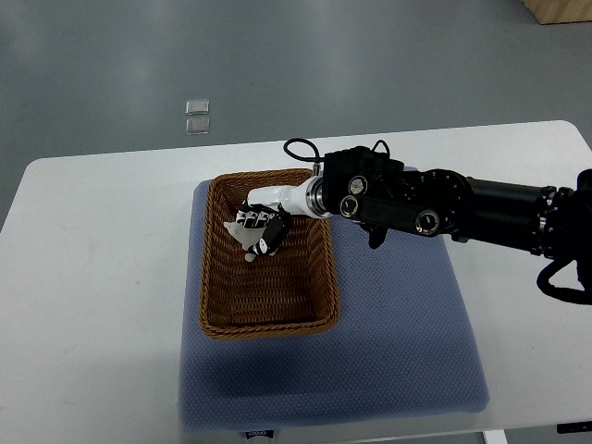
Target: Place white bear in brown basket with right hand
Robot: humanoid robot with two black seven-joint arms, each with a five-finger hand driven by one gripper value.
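The brown wicker basket (268,314) stands on a blue mat, left of the table's middle. My right arm comes in from the right edge, and its hand (258,231) is inside the upper part of the basket, just above the woven floor. The fingers (268,233) are curled downward around a small whitish thing, the white bear (237,231). Much of the bear shows at the left of the fingers and between them; the hand hides the remainder. The left arm does not show.
The blue mat (398,333) covers the middle of the white table (92,277). Grey floor lies beyond the far edge, with two small clear tiles (197,116) on it. A wooden corner (560,9) shows at the top right.
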